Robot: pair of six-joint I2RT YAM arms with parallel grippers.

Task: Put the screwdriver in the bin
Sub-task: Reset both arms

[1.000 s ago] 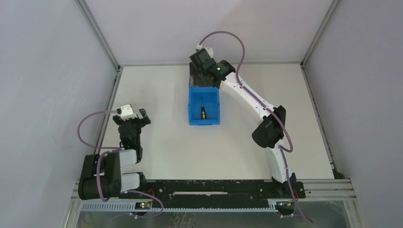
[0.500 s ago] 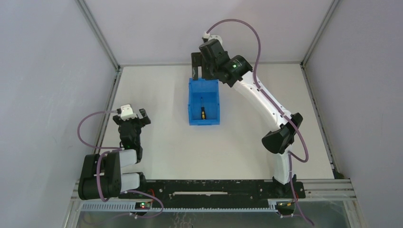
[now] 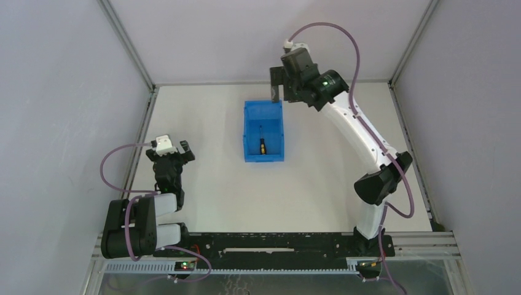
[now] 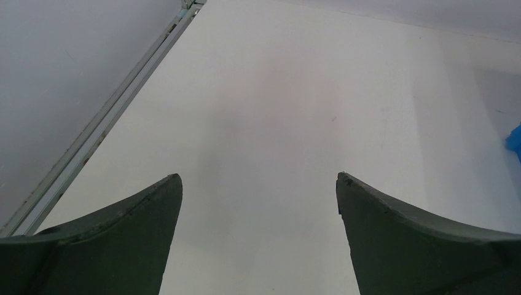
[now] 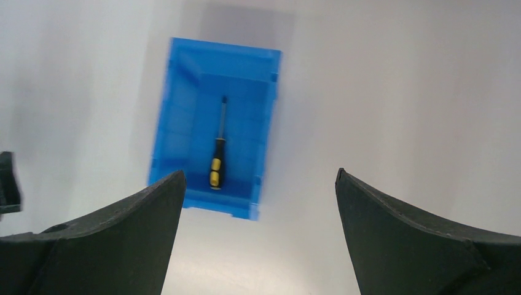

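The right gripper (image 5: 258,179) is held spread and empty, high beside the one-o'clock corner of the bin (image 3: 250,126). The screwdriver (image 5: 216,155) is laid flat inside the bin, handle toward six o'clock. The left gripper (image 4: 258,179) is spread empty at the bin's eight o'clock.

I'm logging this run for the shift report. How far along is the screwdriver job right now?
Done: the screwdriver lies flat on the floor of the blue bin. In hand: nothing. The right end effector hangs open and empty, high up near the bin's far wall, and the left end effector is open over the table. Left: apparently nothing, except perhaps parking the right arm.
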